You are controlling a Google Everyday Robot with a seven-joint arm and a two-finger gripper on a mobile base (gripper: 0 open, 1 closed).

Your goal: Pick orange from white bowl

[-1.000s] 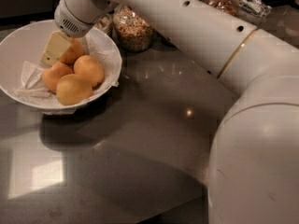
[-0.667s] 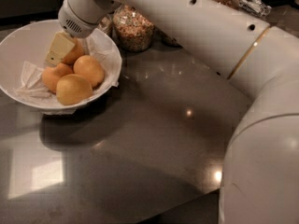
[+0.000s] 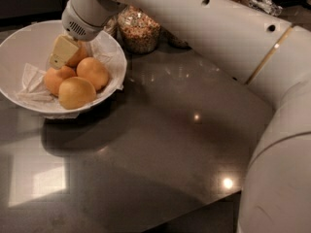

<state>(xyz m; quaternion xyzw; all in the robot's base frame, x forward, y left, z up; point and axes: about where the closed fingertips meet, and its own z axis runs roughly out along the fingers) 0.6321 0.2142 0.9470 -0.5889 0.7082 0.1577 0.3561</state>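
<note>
The white bowl, lined with crumpled white paper, stands at the far left of the dark table. Several yellow-orange fruits lie in it: three in front, and one orange at the back. My gripper reaches down into the bowl from above, with its pale yellow tip lying against the left side of the back orange, which it partly hides. The white wrist hangs just over the bowl's far rim.
A glass jar of grains stands just right of the bowl, close to my arm. My large white arm crosses the top and fills the right side. The dark glossy table stretches across the front.
The near part of my arm has shifted a little to the right. The gripper has stayed at the back orange in the bowl, and the fruits have not moved.
</note>
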